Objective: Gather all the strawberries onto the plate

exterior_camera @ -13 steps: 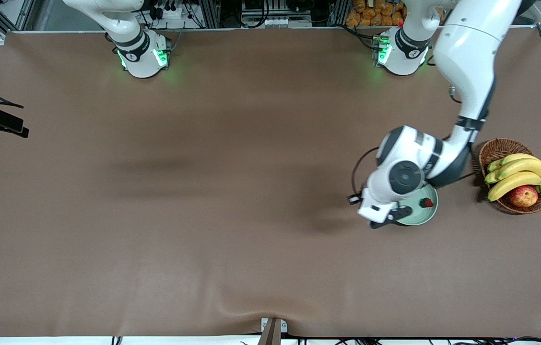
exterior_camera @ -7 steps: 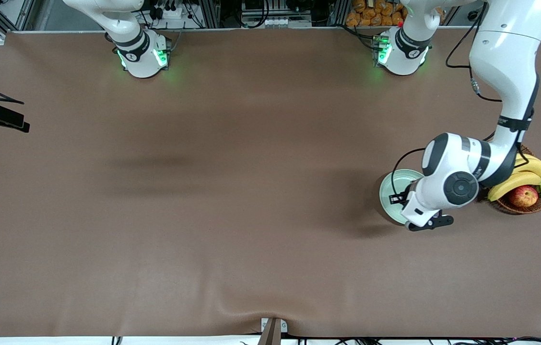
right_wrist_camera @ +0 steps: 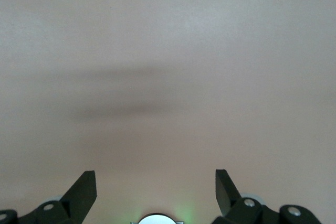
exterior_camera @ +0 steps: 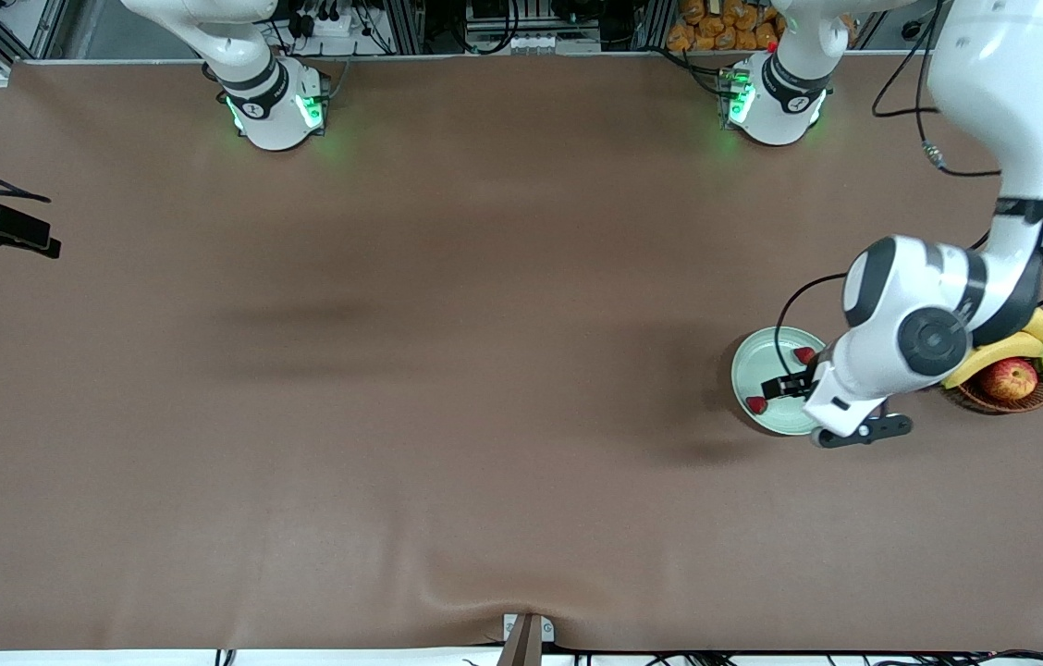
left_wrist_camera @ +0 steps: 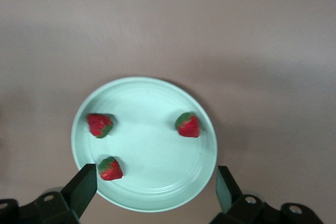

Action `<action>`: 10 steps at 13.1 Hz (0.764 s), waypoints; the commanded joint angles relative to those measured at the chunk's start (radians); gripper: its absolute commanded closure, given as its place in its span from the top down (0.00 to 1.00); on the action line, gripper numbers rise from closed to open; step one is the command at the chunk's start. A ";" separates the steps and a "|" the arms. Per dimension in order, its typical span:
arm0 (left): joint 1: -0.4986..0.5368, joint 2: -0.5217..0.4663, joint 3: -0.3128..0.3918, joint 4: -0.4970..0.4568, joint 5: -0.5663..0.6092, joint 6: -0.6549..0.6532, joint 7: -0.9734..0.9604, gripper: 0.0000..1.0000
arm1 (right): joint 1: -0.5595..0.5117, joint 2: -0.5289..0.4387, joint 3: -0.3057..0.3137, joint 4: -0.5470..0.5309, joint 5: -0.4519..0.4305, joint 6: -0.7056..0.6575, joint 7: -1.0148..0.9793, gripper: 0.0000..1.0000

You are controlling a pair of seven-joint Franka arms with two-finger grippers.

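A: Start with the biggest thing. What is around the plate [exterior_camera: 766,370]?

B: The brown table [exterior_camera: 447,416] carries it, bare for a long way toward the right arm's end. Beside the plate, toward the left arm's end, sits a wicker basket [exterior_camera: 1002,400] with bananas [exterior_camera: 1012,347] and an apple [exterior_camera: 1010,378], partly covered by the left arm. Nothing else stands near.

A: And the plate itself?

B: Shallow, pale mint, glossy, raised rim. I judge it stiff and slick; a berry could roll on it, though the rim should keep it in.

A: Where are the strawberries [left_wrist_camera: 188,125]?

B: All three lie in the plate, apart from one another, as the left wrist view shows: one alone, the other two closer together nearer the rim. The front view shows two; the arm covers the third.

A: How would they handle?

B: Light, small and soft, I'd judge, easily bruised. Take one across its red body with a gentle pinch, not by the leafy cap.

A: The grippers?

B: The left gripper [left_wrist_camera: 157,187] hangs over the plate, fingers spread wide and holding nothing. The right gripper [right_wrist_camera: 156,190] hangs over bare table, also spread wide and empty; that arm waits.

A: Anything left to do?

B: By my reading, no berry lies off the plate.
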 commanded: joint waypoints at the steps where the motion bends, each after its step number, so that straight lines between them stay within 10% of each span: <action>1: 0.003 -0.108 -0.019 0.025 0.007 -0.076 0.004 1.00 | 0.004 -0.001 0.009 0.009 -0.012 0.002 0.005 1.00; 10: 0.009 -0.327 -0.083 0.179 -0.033 -0.365 0.022 1.00 | 0.003 -0.001 0.008 0.009 -0.010 0.002 0.005 1.00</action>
